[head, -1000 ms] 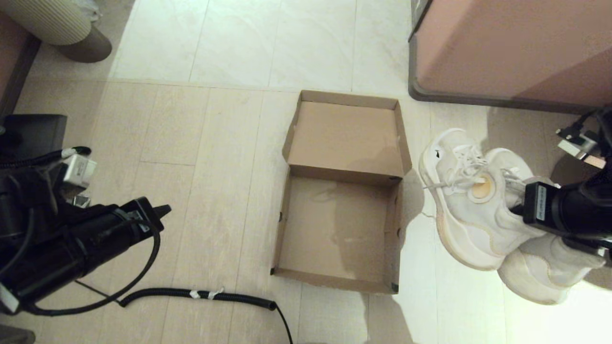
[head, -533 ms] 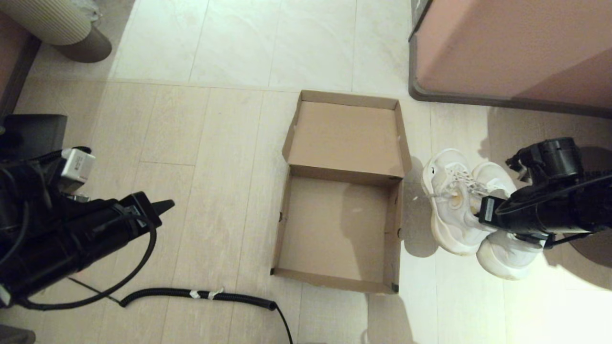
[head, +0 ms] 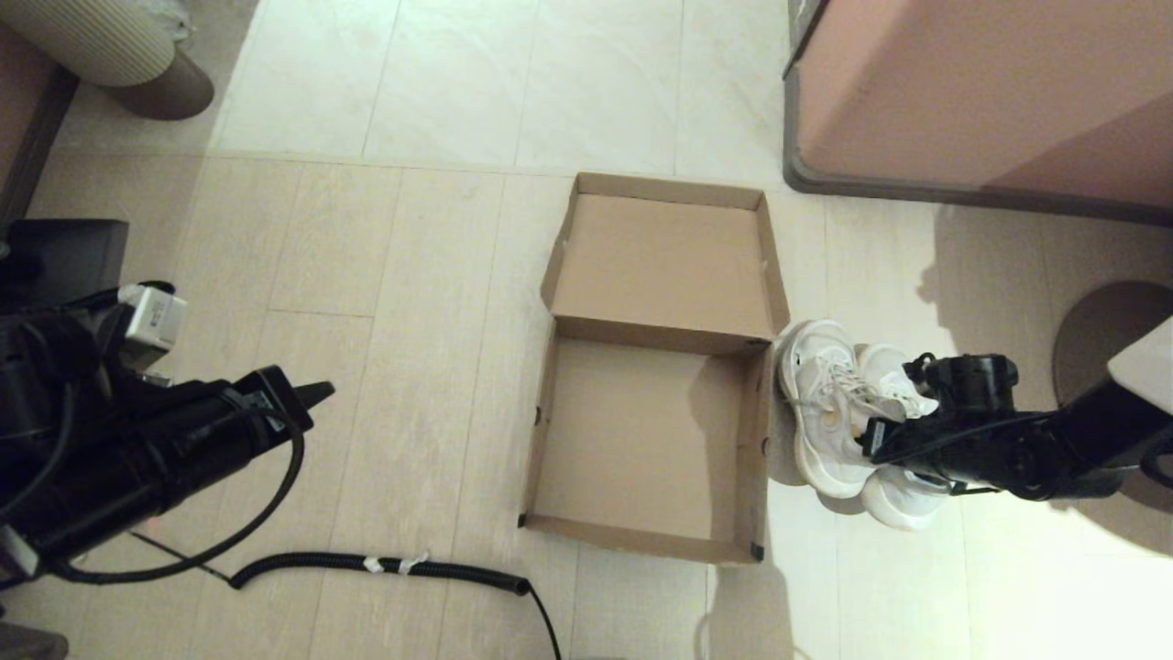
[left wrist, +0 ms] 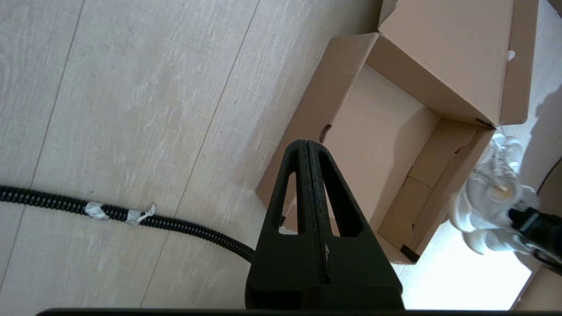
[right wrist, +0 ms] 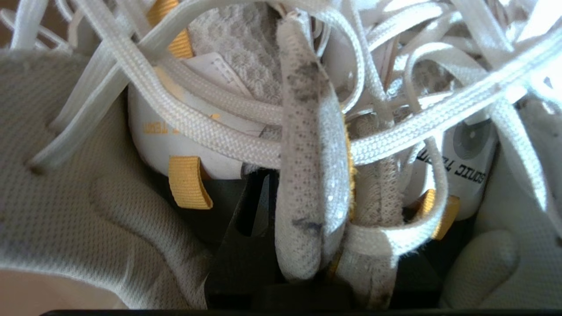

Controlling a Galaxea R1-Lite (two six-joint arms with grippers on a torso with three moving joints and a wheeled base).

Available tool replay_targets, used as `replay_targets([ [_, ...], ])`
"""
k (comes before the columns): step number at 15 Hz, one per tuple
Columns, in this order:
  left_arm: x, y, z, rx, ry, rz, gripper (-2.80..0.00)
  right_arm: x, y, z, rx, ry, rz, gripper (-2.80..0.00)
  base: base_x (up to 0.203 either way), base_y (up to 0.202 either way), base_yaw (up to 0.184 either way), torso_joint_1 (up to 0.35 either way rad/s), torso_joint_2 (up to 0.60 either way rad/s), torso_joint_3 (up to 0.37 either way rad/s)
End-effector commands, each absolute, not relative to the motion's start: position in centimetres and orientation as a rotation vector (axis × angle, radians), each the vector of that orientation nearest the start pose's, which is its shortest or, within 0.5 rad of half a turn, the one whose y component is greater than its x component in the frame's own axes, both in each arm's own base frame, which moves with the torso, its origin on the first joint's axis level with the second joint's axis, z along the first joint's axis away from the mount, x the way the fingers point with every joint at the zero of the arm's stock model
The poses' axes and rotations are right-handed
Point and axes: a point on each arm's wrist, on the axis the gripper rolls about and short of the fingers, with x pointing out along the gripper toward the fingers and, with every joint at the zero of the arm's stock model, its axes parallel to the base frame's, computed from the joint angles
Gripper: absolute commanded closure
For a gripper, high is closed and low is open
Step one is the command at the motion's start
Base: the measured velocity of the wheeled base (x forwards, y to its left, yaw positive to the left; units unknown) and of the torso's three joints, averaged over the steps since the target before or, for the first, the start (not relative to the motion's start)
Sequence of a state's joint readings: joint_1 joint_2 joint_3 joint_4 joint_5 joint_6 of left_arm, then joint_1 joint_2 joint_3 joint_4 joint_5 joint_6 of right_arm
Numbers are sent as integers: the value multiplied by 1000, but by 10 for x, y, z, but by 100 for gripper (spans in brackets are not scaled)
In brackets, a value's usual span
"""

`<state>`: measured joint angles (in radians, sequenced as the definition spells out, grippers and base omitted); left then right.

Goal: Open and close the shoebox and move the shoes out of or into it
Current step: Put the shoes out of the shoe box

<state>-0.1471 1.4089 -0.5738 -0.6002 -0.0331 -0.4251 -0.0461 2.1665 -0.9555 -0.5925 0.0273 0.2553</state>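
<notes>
The brown cardboard shoebox (head: 641, 440) lies open and empty on the floor, its flap lid (head: 664, 266) folded back on the far side. The pair of white sneakers (head: 825, 422) hangs right beside the box's right wall, toes toward the lid. My right gripper (head: 875, 440) is shut on the shoes' inner collars. In the right wrist view the grey mesh collars and laces (right wrist: 307, 145) fill the space between the black fingers (right wrist: 246, 237). My left gripper (head: 316, 394) is parked at the left, shut and empty, its tip (left wrist: 306, 142) pointing toward the box (left wrist: 377, 145).
A large pinkish-brown cabinet (head: 981, 92) stands at the back right. A black corrugated cable (head: 385, 566) runs across the floor in front of the box. A round brown base (head: 1100, 330) sits at the far right, and a ribbed beige object (head: 101, 41) at the top left.
My right arm has come down and moved left with the shoes, from well right of the box to right beside its right wall. The left arm has hardly moved.
</notes>
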Motion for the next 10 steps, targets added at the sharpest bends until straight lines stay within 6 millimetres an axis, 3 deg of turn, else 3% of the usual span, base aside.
replay_targets([
  [1, 222, -32, 195, -410, 261, -123, 0, 393, -22, 18, 253, 619, -90, 0, 0, 0, 0, 0, 0, 0],
  [5, 219, -29, 196, -412, 251, -108, 0, 393, -31, 7, 245, 624, -106, 0, 0, 0, 0, 0, 0, 0],
  [6, 218, -27, 195, -413, 251, -99, 0, 392, -33, 7, 247, 626, -112, -280, 0, 0, 0, 0, 0, 0],
  [10, 219, -22, 194, -417, 251, -79, 0, 390, -35, 4, 246, 640, -117, -280, 0, 0, 0, 0, 0, 0],
])
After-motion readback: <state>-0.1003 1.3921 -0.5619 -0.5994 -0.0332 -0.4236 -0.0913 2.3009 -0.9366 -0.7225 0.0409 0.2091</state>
